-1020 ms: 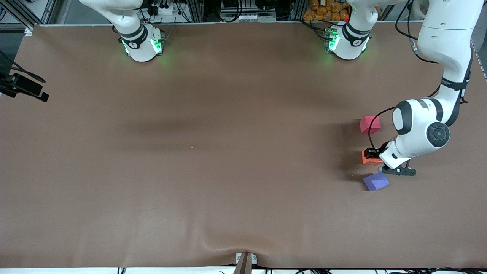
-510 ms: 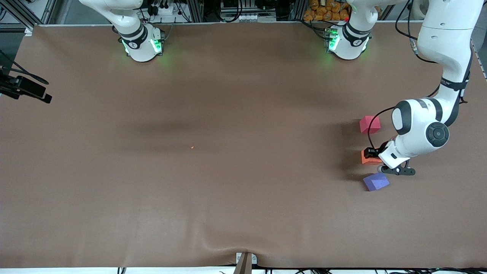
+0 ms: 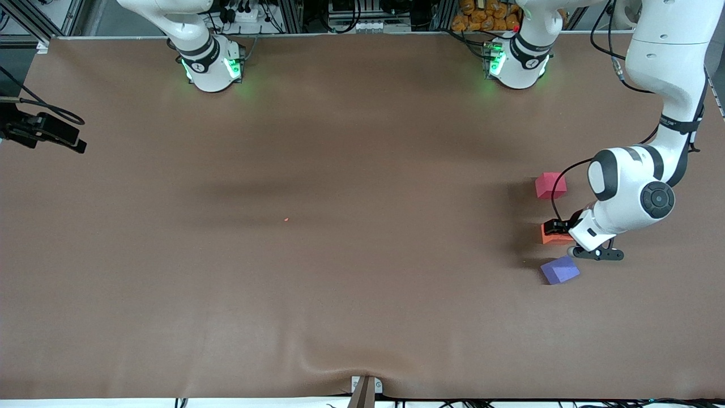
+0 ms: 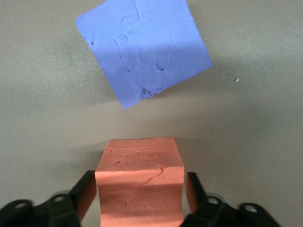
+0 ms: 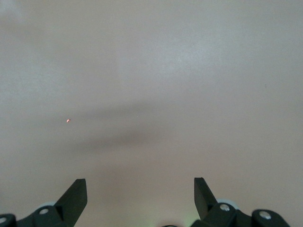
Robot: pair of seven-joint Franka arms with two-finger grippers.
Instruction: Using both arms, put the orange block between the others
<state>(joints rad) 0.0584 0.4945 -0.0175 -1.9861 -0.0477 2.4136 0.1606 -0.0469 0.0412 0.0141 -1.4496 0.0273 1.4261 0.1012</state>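
Observation:
The orange block rests on the table between the red-pink cube, which lies farther from the front camera, and the purple-blue cube, which lies nearer. My left gripper is low around the orange block and open. Its fingers stand a little off the block's two sides. The purple-blue cube lies turned at an angle just past the block. My right gripper is open over bare table with nothing between its fingers.
The brown table mat stretches bare toward the right arm's end. A tiny red speck lies mid-table. A black device with cables juts in at the right arm's end. A metal bracket sits at the table's near edge.
The left gripper's fingers have parted from the orange block, which stays on the table. The left arm's wrist has shifted slightly. The black device at the right arm's end has drifted inward.

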